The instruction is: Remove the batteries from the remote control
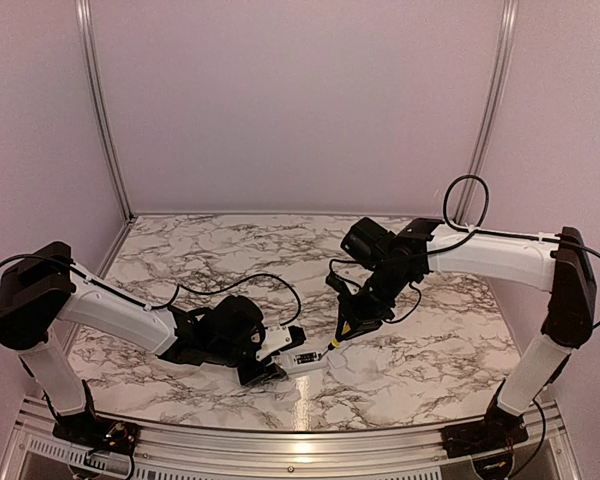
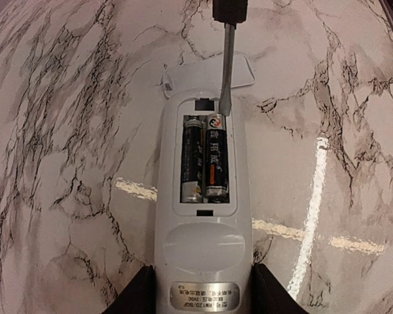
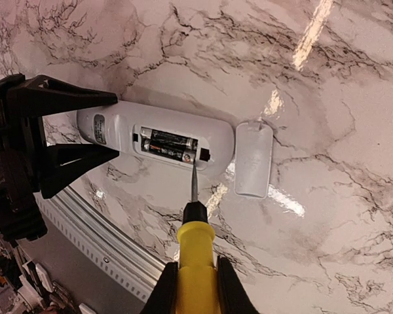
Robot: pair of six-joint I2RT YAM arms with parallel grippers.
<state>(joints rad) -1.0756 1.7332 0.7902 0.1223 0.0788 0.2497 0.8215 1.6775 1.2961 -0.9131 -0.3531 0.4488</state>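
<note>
the left pincer [image 2: 203, 297] is clamped on the remote control [image 2: 203, 242]. its two dark fingers [image 2: 136, 294] press the white body from either side at the end that bears the printed label. the remote control lies flat on the marble table [image 2: 65, 131] and reaches straight out ahead of that pincer, with its open compartment facing up.

the batteries [image 2: 205, 157] are both in that compartment, ahead of the left pincer's fingertips and past the smooth oval dip in the casing. they lie side by side, lengthwise along the remote control. both are dark, and the one on the pincer's right carries a red and orange band.

the right pincer [image 3: 196, 291] is closed tight around the yellow handle of a screwdriver [image 3: 195, 255], and the thin metal shaft points out ahead of it towards the remote control. seen from the left wrist, the blade tip sits at the far end of the compartment, by the end of the right-hand battery. i cannot tell whether it touches the battery or only the rim.

a small white cover piece [image 3: 253, 159] lies flat on the table just beyond the far end of the remote control, away from the left pincer and ahead and to the right of the right pincer.
</note>
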